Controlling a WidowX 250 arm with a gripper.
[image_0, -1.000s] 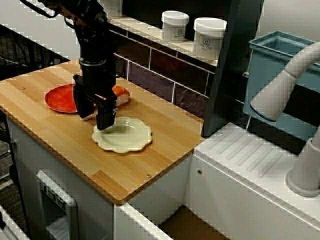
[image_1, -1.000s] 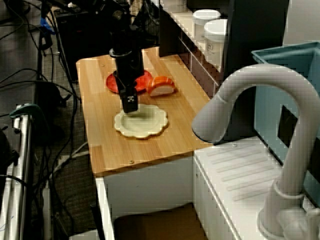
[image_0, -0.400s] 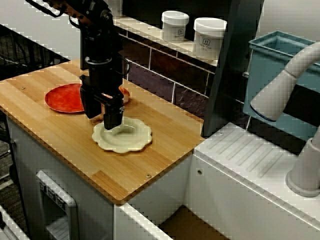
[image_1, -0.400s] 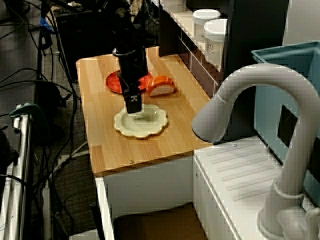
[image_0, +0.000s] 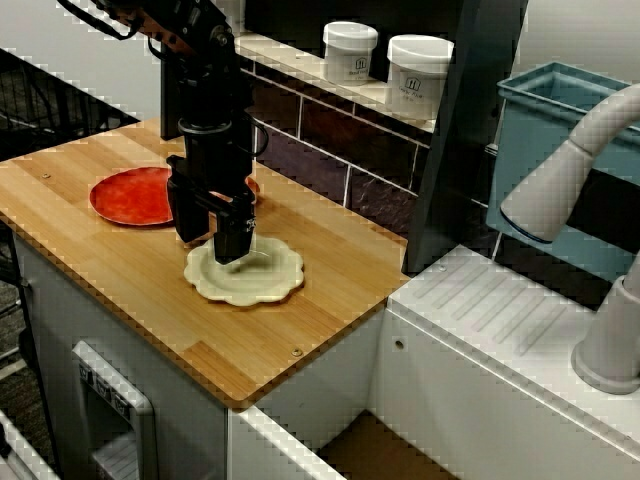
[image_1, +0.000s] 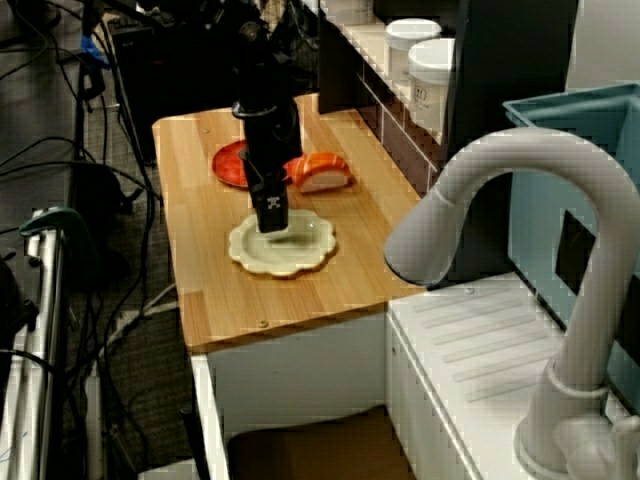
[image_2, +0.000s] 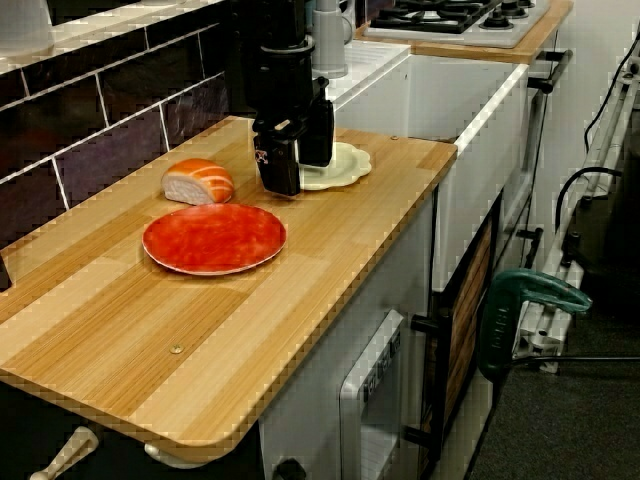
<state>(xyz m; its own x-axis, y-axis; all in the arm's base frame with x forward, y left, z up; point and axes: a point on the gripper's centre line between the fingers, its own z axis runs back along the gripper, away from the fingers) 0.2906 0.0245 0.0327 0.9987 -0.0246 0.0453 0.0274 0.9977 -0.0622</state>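
My black gripper (image_0: 212, 240) hangs open just above the left part of a cream scalloped plate (image_0: 265, 278), with nothing between its fingers. Seen from the sink side, the gripper (image_1: 271, 222) points straight down at the plate (image_1: 303, 250). Looking along the counter, the gripper (image_2: 298, 170) stands in front of the plate (image_2: 347, 163), its jaws apart. A piece of salmon sushi (image_2: 198, 182) lies near the tiled wall, beside a red plate (image_2: 213, 238). From the sink side the sushi (image_1: 322, 172) sits just behind the arm.
Two white jars (image_0: 350, 50) (image_0: 418, 75) stand on the tiled ledge. A teal bin (image_0: 560, 140), a grey faucet (image_0: 575, 165) and a white drainboard (image_0: 510, 320) lie to the right of the wooden counter (image_0: 120, 290). A stove (image_2: 450, 15) is beyond the sink.
The gripper has moved right from the cream plate's left rim to over its inside. Its fingers have stayed apart, and the plates and sushi have not moved.
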